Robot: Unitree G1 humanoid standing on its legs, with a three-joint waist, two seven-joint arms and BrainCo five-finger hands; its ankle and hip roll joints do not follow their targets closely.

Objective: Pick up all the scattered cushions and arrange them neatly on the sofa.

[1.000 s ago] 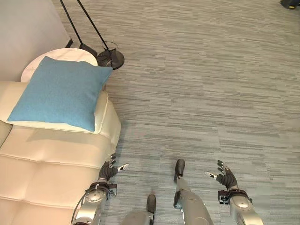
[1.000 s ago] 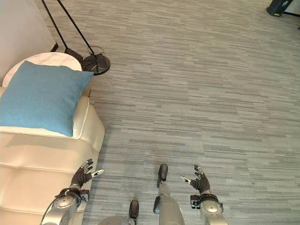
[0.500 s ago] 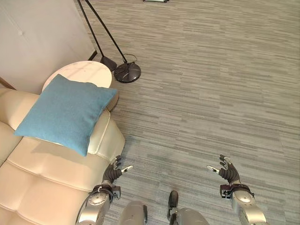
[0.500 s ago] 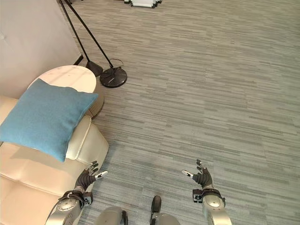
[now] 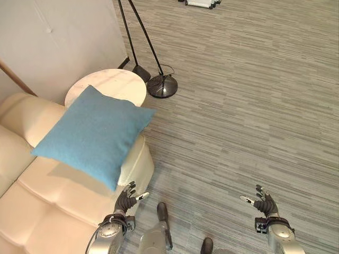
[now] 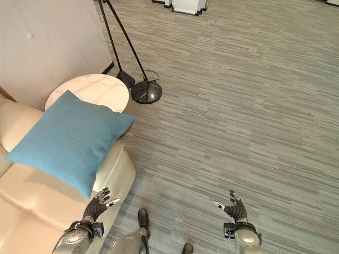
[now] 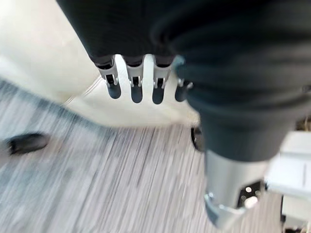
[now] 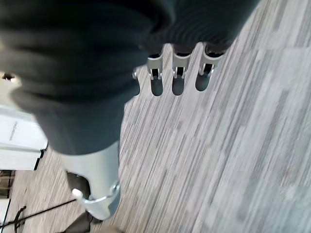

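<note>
A blue cushion point(image 5: 94, 135) lies on the armrest end of the cream sofa point(image 5: 42, 211) at the left, one corner reaching over a round side table. My left hand point(image 5: 125, 201) hovers low beside the sofa's front corner, fingers point(image 7: 134, 87) straight and empty. My right hand point(image 5: 263, 203) hangs over the bare floor at the lower right, open too, its fingers point(image 8: 177, 80) spread above the carpet. Only my right hand is well apart from the cushion.
A round white side table point(image 5: 108, 87) stands by the sofa's end under the cushion's corner. A black floor lamp's base point(image 5: 162, 85) and slanted poles stand just beyond it near the wall point(image 5: 58, 37). Grey striped carpet point(image 5: 249, 106) stretches to the right.
The camera has swung, so the sofa, cushion and lamp now sit further right and lower in view. Both hands stay open and low, holding nothing.
</note>
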